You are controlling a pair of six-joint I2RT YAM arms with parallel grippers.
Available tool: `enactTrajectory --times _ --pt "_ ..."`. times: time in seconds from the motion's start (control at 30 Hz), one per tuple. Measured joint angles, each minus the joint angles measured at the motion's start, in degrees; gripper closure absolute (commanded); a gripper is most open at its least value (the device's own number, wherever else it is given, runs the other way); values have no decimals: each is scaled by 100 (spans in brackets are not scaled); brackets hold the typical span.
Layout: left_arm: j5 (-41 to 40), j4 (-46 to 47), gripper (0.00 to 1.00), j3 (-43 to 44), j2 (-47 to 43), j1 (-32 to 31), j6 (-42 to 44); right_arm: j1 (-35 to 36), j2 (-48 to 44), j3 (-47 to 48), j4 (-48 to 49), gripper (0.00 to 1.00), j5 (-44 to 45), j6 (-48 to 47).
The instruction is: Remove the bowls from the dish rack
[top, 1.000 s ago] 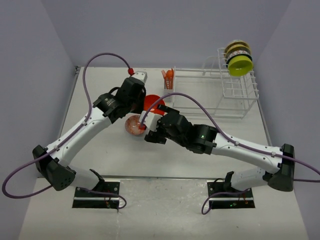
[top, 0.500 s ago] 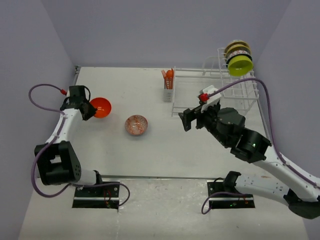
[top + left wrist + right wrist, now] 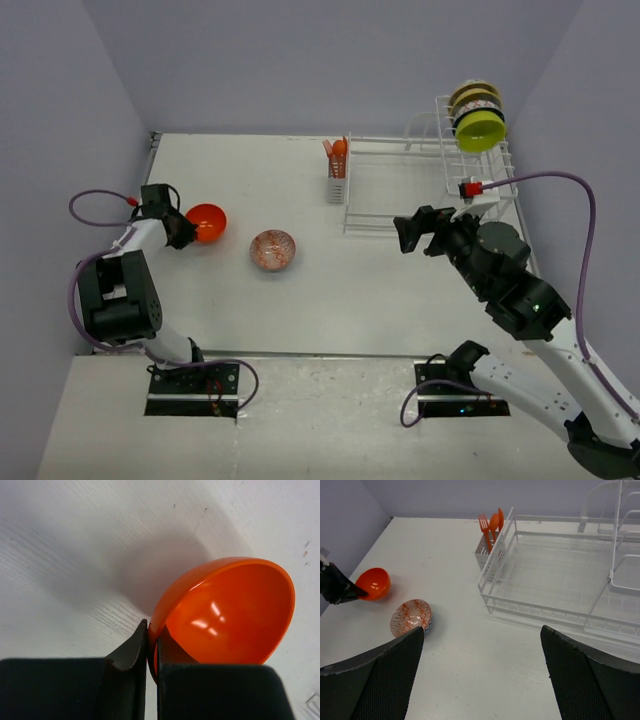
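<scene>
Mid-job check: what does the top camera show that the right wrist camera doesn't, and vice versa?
Top only: the bowls stacked in the tall section of the rack, a lime-green bowl in front. Right wrist only: the right hand, open, seen up close. Both: the orange bowl pinched at its rim by the left hand, the patterned bowl, the orange cutlery and the rack's flat section.

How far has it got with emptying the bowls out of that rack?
One patterned bowl sits on the table, done. The left gripper pinches an orange bowl by its rim. Left to do: the lime-green bowl and stacked bowls behind it on the dish rack; the right gripper is open.
</scene>
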Motion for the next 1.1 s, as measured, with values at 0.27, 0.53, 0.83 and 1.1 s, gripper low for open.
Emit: enactTrajectory --times 0.27,0.53,0.83,1.1 --pt "302 313 56 -376 85 61 -107 -407 81 35 -127 1 -258 302" --pt "306 94 0 -422 -721 68 -61 -1349 317 608 -170 1 -752 723" --pt "385 -627 0 -59 -3908 50 940 -4166 719 459 542 1 -2343 2638" --pt "461 -944 0 -393 -5866 -986 1711 -5412 1276 -1174 3416 21 -3237 5106"
